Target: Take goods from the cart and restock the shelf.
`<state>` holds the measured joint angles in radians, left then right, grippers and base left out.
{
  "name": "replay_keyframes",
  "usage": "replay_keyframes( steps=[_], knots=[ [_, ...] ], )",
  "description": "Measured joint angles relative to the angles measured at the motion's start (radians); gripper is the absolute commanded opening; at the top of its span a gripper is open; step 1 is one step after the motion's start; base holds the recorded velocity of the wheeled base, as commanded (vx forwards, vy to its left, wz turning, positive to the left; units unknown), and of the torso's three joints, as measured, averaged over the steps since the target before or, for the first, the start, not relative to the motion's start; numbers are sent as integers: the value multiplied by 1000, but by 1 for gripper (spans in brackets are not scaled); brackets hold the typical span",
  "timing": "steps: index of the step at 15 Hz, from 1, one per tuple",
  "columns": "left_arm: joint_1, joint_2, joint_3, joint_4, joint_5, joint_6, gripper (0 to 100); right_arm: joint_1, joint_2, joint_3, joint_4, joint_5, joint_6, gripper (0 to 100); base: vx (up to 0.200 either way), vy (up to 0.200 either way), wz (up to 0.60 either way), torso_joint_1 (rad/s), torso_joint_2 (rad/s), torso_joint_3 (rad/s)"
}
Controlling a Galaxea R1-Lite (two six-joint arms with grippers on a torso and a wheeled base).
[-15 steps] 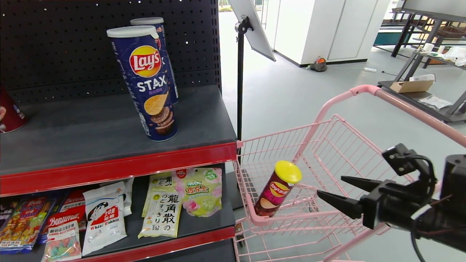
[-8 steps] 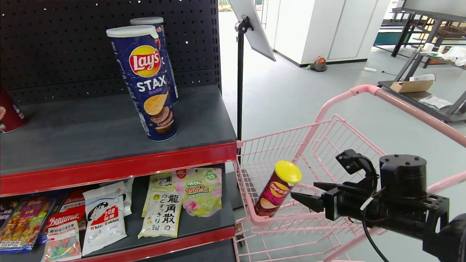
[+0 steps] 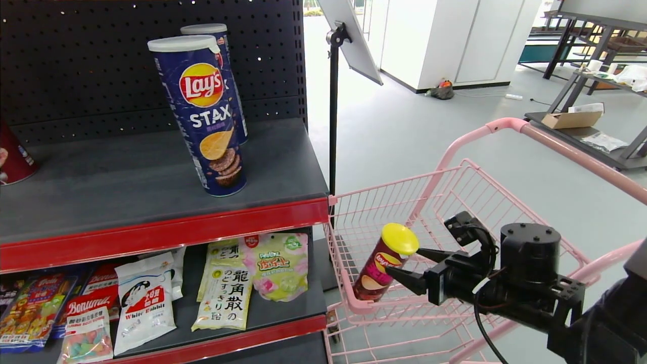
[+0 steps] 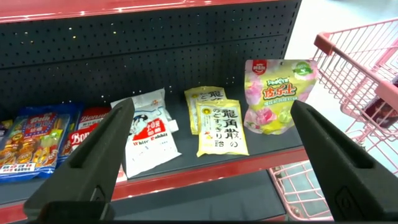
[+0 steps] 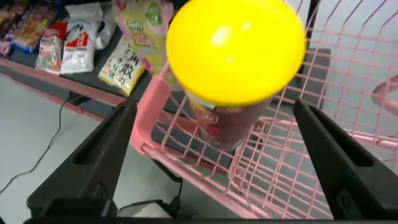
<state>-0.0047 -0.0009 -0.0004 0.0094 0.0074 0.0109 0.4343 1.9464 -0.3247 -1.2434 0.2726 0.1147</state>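
Note:
A maroon chip can with a yellow lid (image 3: 385, 261) (image 5: 233, 68) leans in the front left corner of the pink cart (image 3: 455, 202) (image 5: 186, 155). My right gripper (image 3: 410, 265) (image 5: 211, 162) is open, its fingertips on either side of the can just below the lid, not touching it. My left gripper (image 4: 208, 155) is open and empty, facing the lower shelf (image 4: 205, 165) with its snack bags. On the upper shelf (image 3: 151, 172) stand two tall blue chip cans (image 3: 202, 114), one behind the other.
The lower shelf holds several snack bags (image 3: 227, 283) (image 4: 221, 127). Part of a red can (image 3: 12, 156) shows at the upper shelf's left edge. A black stand with a board (image 3: 333, 101) rises between shelf and cart. Tables (image 3: 596, 101) stand far right.
My right arm has moved left into the cart, bringing its open fingers from well to the right up to the maroon can. The can and shelf goods have not moved.

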Motion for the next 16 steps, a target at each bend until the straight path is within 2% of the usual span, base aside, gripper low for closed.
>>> replay_keyframes(
  steps=[6,10,16],
  knots=[
    [0,0,0,0,0,0,100,14,104,-29,-53,-5,-1,100,0,0,0,0,0,0],
    [0,0,0,0,0,0,100,11,206,-42,-261,-21,-2,100,0,0,0,0,0,0],
    [0,0,0,0,0,0,100,27,303,-119,-277,-40,-3,100,0,0,0,0,0,0]
  ],
)
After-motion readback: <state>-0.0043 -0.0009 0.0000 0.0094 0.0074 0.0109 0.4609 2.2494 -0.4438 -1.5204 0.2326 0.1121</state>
